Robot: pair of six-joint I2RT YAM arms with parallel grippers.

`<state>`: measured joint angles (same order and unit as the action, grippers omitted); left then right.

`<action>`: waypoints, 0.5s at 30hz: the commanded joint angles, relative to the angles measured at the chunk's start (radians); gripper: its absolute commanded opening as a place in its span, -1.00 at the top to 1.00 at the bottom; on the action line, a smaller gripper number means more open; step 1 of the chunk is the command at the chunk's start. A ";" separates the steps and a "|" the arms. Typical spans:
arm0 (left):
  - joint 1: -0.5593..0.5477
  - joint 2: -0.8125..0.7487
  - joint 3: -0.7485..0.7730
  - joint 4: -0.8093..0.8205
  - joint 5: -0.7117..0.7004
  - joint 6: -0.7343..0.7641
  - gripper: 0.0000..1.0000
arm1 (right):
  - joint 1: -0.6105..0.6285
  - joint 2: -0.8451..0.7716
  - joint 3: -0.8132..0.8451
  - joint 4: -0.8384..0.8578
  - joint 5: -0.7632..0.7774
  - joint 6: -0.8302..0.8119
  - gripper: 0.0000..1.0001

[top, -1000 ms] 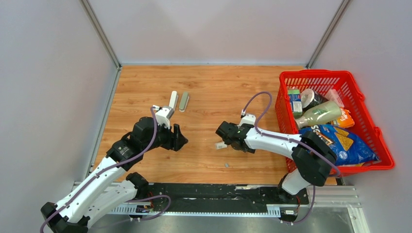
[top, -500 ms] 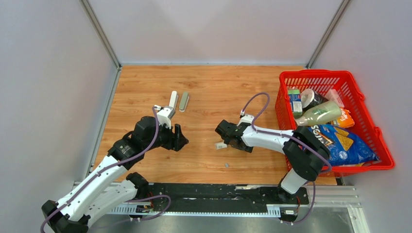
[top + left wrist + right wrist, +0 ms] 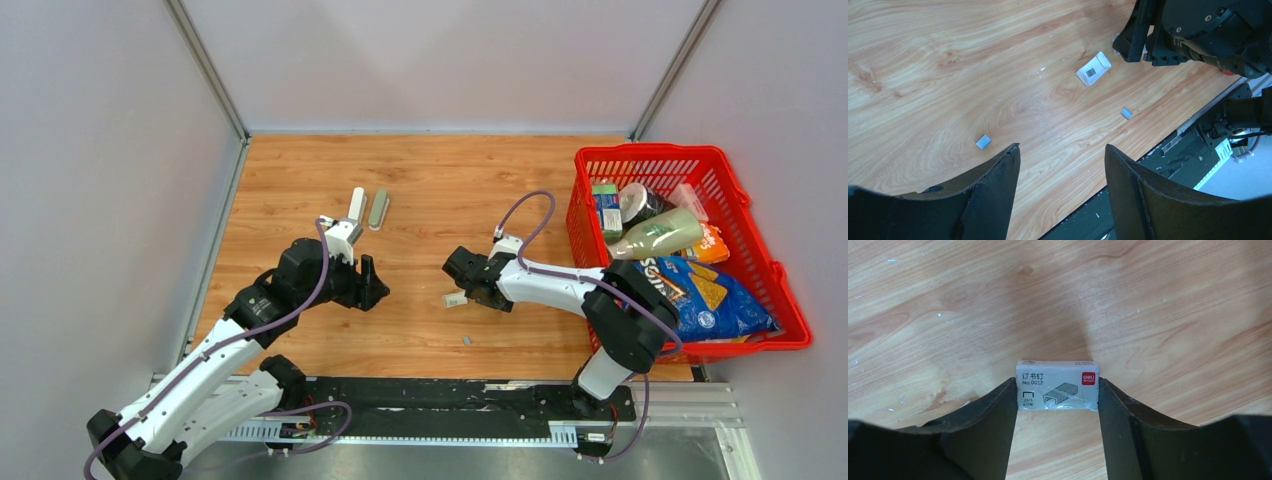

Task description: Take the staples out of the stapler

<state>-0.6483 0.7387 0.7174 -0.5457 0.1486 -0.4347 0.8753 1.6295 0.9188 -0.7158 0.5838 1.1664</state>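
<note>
Two staplers show in the top view as a white bar (image 3: 356, 207) and a grey-green bar (image 3: 378, 210) side by side at the back left. Small grey staples lie loose on the wood: one (image 3: 983, 142) just ahead of my left finger, another (image 3: 1126, 113) towards the front edge, the latter also in the top view (image 3: 467, 340). My left gripper (image 3: 372, 283) (image 3: 1062, 147) hovers open over bare wood, holding nothing. My right gripper (image 3: 458, 288) (image 3: 1057, 381) is low on the table, both fingers touching the ends of a white staple box (image 3: 1058, 385) (image 3: 1093, 68).
A red basket (image 3: 760, 250) full of groceries stands at the right edge, beside the right arm. Grey walls close in the table at the left and back. The black rail (image 3: 430, 400) runs along the near edge.
The right jaws have closed in from wide apart until they touch the white staple box. The left arm has barely shifted.
</note>
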 commanded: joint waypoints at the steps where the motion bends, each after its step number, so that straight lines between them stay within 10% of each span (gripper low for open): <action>1: -0.005 -0.005 0.013 0.030 0.009 0.016 -0.40 | -0.002 -0.008 0.017 0.026 0.016 0.013 -0.16; 15: -0.005 -0.002 0.004 0.035 0.011 0.011 -0.40 | -0.001 -0.051 0.078 -0.013 0.050 -0.020 -0.05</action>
<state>-0.6483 0.7387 0.7170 -0.5411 0.1486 -0.4351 0.8753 1.6238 0.9405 -0.7193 0.5858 1.1557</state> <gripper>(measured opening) 0.702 0.531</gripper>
